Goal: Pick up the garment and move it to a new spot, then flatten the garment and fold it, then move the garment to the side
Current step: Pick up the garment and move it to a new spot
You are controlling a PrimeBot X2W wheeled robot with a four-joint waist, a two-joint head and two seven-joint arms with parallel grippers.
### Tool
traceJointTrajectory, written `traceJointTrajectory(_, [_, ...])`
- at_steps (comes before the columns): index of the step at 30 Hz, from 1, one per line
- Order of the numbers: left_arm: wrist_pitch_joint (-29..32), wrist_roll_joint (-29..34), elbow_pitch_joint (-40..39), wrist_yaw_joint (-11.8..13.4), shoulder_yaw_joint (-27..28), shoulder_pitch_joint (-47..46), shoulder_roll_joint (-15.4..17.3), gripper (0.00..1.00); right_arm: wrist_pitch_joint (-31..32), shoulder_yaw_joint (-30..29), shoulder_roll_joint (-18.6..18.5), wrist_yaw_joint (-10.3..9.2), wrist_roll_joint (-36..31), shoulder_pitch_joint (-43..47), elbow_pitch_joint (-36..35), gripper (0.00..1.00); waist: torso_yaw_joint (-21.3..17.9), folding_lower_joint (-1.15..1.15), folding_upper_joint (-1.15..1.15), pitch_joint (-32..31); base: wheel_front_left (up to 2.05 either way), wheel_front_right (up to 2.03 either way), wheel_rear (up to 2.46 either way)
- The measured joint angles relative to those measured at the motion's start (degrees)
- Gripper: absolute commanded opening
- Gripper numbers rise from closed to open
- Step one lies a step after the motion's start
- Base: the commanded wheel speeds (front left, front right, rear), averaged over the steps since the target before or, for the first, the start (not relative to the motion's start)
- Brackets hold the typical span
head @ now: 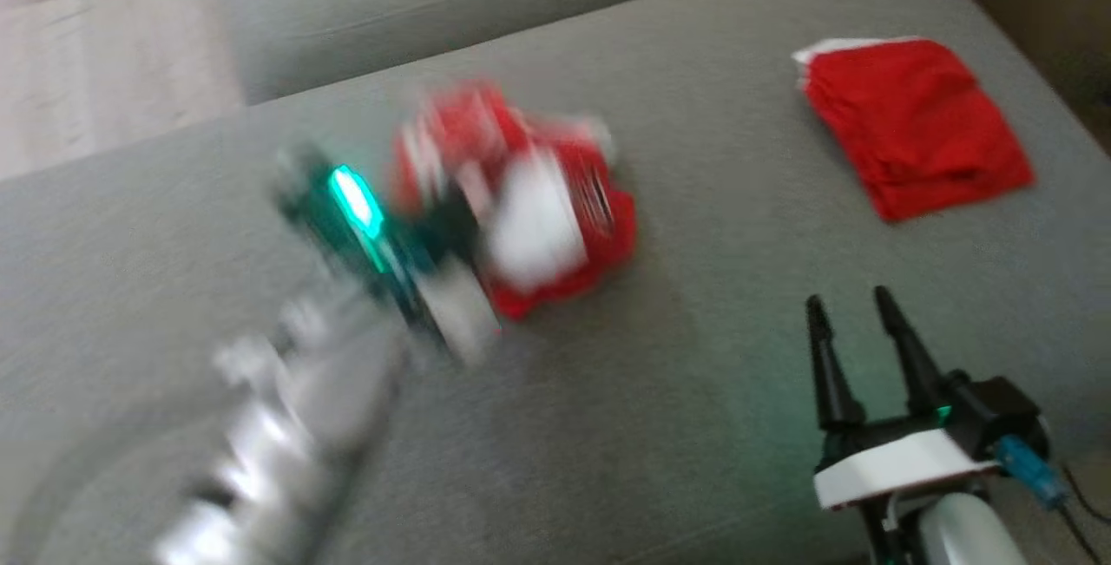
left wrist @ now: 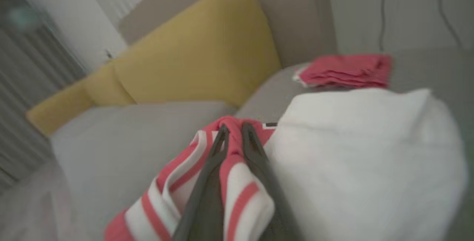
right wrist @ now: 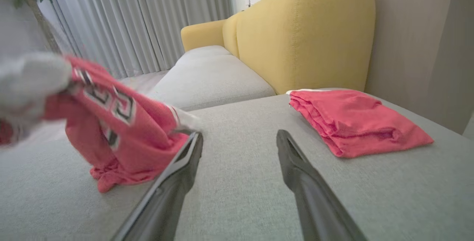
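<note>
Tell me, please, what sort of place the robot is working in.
Most likely a home living room: a grey sofa seat, a yellow upholstered backrest behind it, and long grey curtains.

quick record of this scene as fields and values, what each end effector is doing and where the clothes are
sofa: grey seat, yellow back
garment: red and white, bunched, mid seat
left end effector: shut on garment
right end effector: open, holding nothing, low over seat
folded red cloth: far right of seat, apart from garment
blur: left arm smeared in head view
</note>
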Motion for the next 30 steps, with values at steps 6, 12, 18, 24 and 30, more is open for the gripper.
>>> traceJointTrajectory(6, [-2.3, -4.2, 7.2, 1.7, -3.5, 15.4, -4.2, 1.0, 0.0, 2.9, 0.4, 0.0, 1.6, 0.3, 1.9, 1.0, -4.0, 0.0, 0.0, 0.4, 0.0, 0.0, 0.0])
traceJointTrajectory(12, [-2.6, -9.1, -5.1, 9.8, -4.9, 25.4, -3.8, 1.0, 0.0, 1.8, 0.6, 0.0, 0.8, 4.1, 2.5, 1.0, -1.8, 0.0, 0.0, -1.0, 0.0, 0.0, 0.0])
traceJointTrajectory(18, [-2.7, -13.3, -19.3, 17.4, 0.3, 39.6, -3.7, 1.0, 0.0, -1.7, 0.7, 0.0, 0.3, 8.4, 1.2, 1.0, 4.8, -0.01, 0.0, -3.8, 0.0, 0.0, 0.0])
traceJointTrajectory(24, [-2.7, -13.9, -28.7, 18.3, 9.1, 48.3, -3.5, 1.0, 0.0, -4.8, 0.8, 0.0, 0.3, 11.8, -1.3, 1.0, 12.5, -0.01, 0.0, -6.6, 0.0, 0.0, 0.0])
traceJointTrajectory(30, [-2.7, -14.0, -32.4, 16.2, 14.2, 54.8, -3.4, 1.0, 0.0, -6.6, 0.8, 0.0, 1.2, 15.1, -2.1, 1.0, 18.2, -0.01, 0.0, -9.4, 0.0, 0.0, 0.0])
